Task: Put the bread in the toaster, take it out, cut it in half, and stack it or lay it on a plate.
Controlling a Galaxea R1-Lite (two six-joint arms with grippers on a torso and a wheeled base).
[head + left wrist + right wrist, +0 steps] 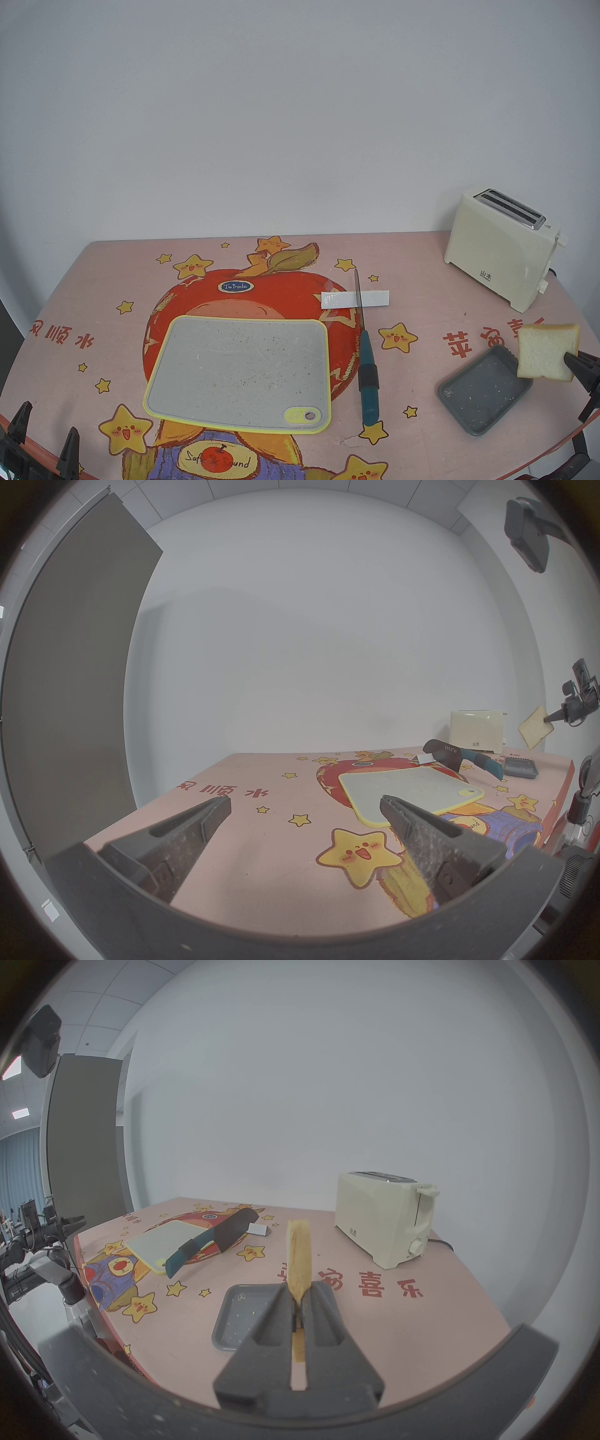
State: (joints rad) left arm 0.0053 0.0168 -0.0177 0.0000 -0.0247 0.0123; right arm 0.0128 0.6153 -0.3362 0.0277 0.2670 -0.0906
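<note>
Bread (pixel 547 351) is pinched tight by one edge in the right pincer (pixel 299 1300), up above the counter's (pixel 425 262) right edge. That is probably so it can slide down into the toaster (pixel 500 247) at the far right corner. By the near left corner the left pincer (pixel 306 830) hovers wide open.

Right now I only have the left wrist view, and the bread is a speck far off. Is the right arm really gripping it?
Observer: Yes. The right wrist view shows the right arm's fingers shut on the bread by its lower edge, the slice upright.
Operator: What's below it?
Observer: The grey tray, flat on the table; the head view shows only crumbs in it.
Operator: And the toaster's top?
Observer: The toaster has two slots facing up, with nothing sticking out of them.
</note>
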